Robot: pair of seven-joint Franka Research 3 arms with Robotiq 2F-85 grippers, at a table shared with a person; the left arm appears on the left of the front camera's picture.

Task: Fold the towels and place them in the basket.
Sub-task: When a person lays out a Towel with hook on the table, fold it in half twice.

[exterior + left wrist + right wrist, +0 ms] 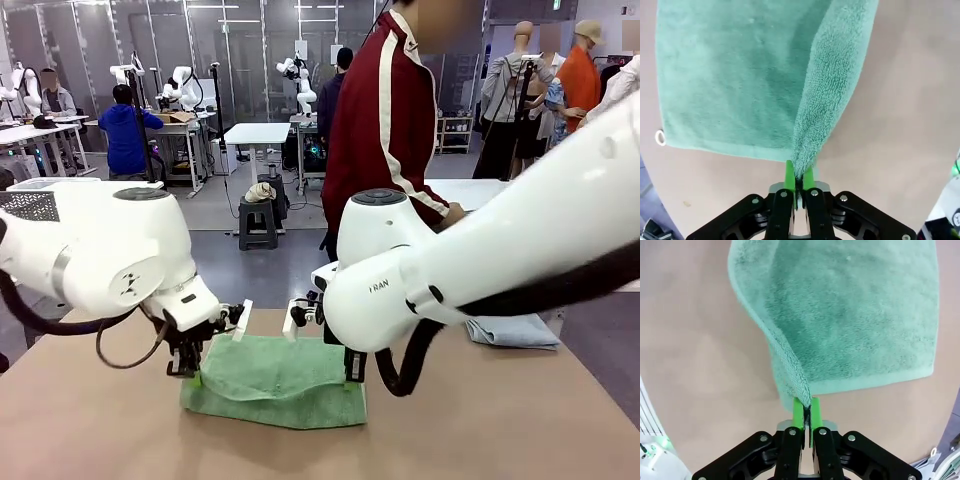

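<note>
The left gripper [195,372] is pinching the near-left corner of the green towel [275,380]. In the left wrist view its green pads [789,172] are pressing almost flush together, with only a thin edge of terry cloth [740,75] clamped between them at the left gripper [799,176]. From that pinch a thick ridge of looped pile is rising away from the fingers, while the rest of the cloth is lying flat on the tabletop [900,100].

The right gripper [354,372] is gripping the near-right corner of the same towel. In the right wrist view the right gripper [804,409] is closed down just as narrowly, its pads [798,410] squeezing a folded hem, and the towel [855,315] is curling up from the surface in a soft, rounded fold.

The green towel is sitting on the brown, matte tabletop [500,430], left of its middle and nearer the far edge than the near one. Its front edge is sagging between the two lifted corners. The fabric is fuzzy, thick and rectangular, with a stitched border.

A blue-grey towel [510,331] is lying flat and folded near the far right corner of the tabletop, well apart from the green one. A person [385,130] in a dark red top with white stripes is standing at the far edge.
</note>
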